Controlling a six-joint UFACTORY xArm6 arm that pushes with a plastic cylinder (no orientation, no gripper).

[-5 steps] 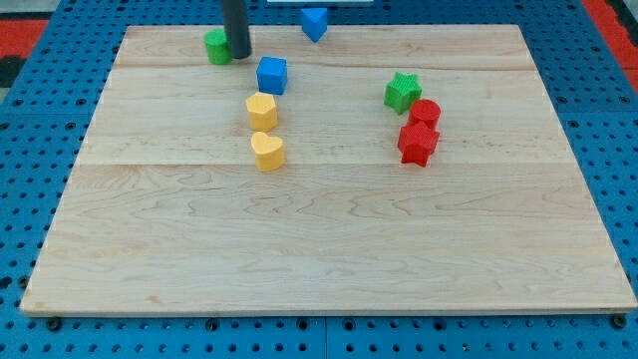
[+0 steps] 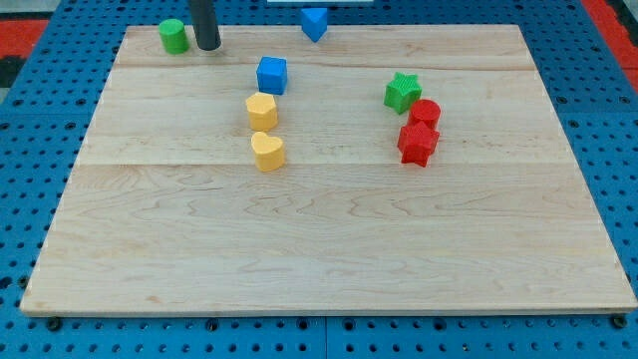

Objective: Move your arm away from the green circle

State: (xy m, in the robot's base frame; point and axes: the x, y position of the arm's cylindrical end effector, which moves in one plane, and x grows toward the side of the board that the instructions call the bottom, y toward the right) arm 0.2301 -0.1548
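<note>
The green circle (image 2: pixel 173 36) stands near the board's top left corner. My tip (image 2: pixel 207 46) rests on the board just to the right of it, a small gap between them; the dark rod rises out of the view's top. A blue cube (image 2: pixel 271 75) lies right of and below my tip.
A blue triangular block (image 2: pixel 314 22) sits at the top edge. A yellow hexagon (image 2: pixel 261 111) and a yellow heart (image 2: pixel 267 151) lie below the blue cube. A green star (image 2: pixel 403 92), a red cylinder (image 2: pixel 425 114) and a red star (image 2: pixel 418 143) cluster at the right. The wooden board (image 2: pixel 329 249) lies on blue pegboard.
My tip has moved left and slightly up. The green circle has been pushed left and up, toward the board's top left corner.
</note>
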